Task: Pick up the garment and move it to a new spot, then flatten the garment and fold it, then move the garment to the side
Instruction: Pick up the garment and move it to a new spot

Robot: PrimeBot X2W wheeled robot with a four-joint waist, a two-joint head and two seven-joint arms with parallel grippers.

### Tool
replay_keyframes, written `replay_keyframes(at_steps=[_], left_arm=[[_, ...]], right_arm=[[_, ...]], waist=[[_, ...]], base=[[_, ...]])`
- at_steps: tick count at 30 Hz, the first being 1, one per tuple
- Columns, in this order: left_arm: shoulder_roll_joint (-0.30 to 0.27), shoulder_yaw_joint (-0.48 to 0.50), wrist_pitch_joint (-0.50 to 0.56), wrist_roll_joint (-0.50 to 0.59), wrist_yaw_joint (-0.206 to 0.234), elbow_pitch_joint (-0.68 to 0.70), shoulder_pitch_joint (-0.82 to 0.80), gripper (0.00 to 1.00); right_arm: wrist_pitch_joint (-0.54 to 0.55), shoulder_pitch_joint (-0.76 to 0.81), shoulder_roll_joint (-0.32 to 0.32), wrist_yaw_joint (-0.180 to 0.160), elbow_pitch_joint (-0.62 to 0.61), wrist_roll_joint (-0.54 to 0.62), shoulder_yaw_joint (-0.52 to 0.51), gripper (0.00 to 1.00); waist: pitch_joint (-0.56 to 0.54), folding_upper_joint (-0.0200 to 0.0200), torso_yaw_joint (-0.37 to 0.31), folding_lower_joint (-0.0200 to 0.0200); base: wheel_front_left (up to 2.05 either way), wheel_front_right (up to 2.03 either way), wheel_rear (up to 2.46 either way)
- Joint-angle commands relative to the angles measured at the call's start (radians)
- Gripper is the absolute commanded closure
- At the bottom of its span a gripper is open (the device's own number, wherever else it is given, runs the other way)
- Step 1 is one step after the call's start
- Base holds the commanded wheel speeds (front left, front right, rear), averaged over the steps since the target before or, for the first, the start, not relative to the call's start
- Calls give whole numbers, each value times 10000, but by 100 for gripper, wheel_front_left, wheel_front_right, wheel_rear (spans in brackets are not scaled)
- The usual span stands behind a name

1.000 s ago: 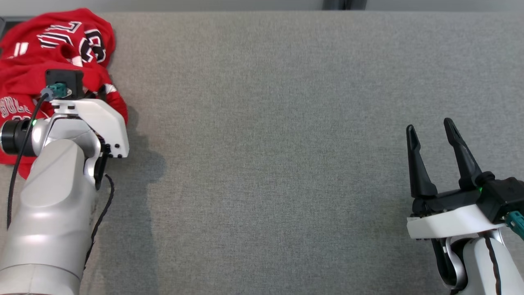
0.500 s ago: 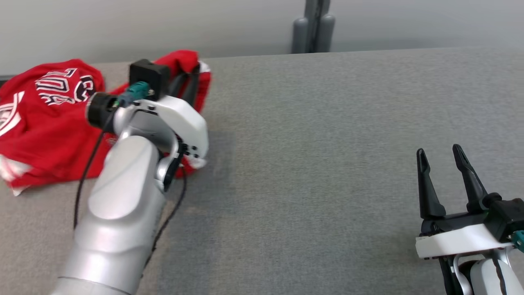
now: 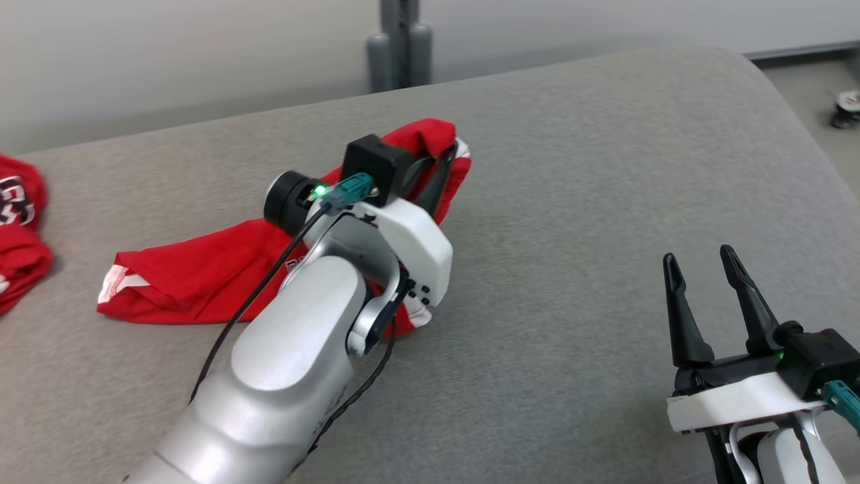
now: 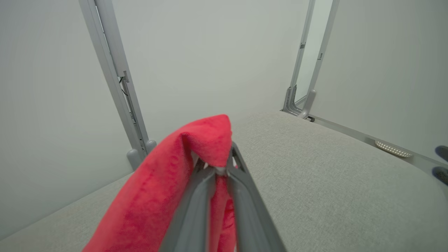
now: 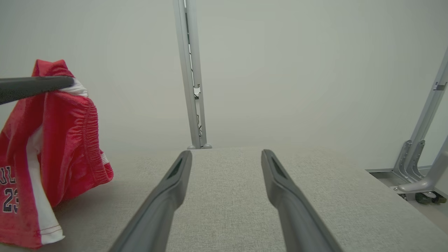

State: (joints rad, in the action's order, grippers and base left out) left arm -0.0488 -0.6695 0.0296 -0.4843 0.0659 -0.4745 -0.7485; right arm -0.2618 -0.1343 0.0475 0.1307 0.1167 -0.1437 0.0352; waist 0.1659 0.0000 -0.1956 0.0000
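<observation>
The garment (image 3: 195,282) is red sports shorts with white trim, one end pinched and raised, the other trailing flat on the grey table (image 3: 571,202). My left gripper (image 3: 447,151) is shut on the raised fold near the table's middle. In the left wrist view the red cloth (image 4: 168,185) drapes over the closed fingertips of that gripper (image 4: 220,168). My right gripper (image 3: 699,259) stands open at the lower right, holding nothing. From the right wrist, the shorts (image 5: 70,140) hang at the left of the open gripper (image 5: 226,154), well apart from it.
A second red garment (image 3: 20,228) lies bunched at the table's far left edge. A metal post (image 3: 396,47) stands behind the table. The table's right end is rounded, with floor and a caster wheel (image 3: 845,111) beyond.
The head camera has turned and lifted. My left gripper has pulled the shorts out of the red pile and carried them rightward toward the table's middle. The right gripper stays open but has moved rightward over the table.
</observation>
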Motion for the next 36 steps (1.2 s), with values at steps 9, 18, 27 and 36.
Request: replay_keyframes(at_steps=[9, 18, 27, 36], left_arm=[[-43, -1642, -328, -1090, 541, -930, -847, 100], [-40, -3072, -1128, -1949, 711, -2110, -924, 0], [-40, -3899, -2178, -2586, 747, -2697, -782, 0], [-95, -3186, -2950, -2393, 1041, -2424, -61, 0]], right_arm=[[-49, -69, 54, 1, 108, -276, 234, 0], [-49, -92, 51, 1, 138, -353, 114, 0], [-49, -174, 57, 1, 92, -216, -98, 0], [-48, -25, 58, 1, -35, 162, -327, 0]], waist=[[383, 0, -1310, 0], [635, 0, -1339, 0], [502, 0, -408, 0], [29, 0, 457, 0]], base=[[0, 0, 0], [0, 0, 0], [0, 0, 0], [0, 0, 0]])
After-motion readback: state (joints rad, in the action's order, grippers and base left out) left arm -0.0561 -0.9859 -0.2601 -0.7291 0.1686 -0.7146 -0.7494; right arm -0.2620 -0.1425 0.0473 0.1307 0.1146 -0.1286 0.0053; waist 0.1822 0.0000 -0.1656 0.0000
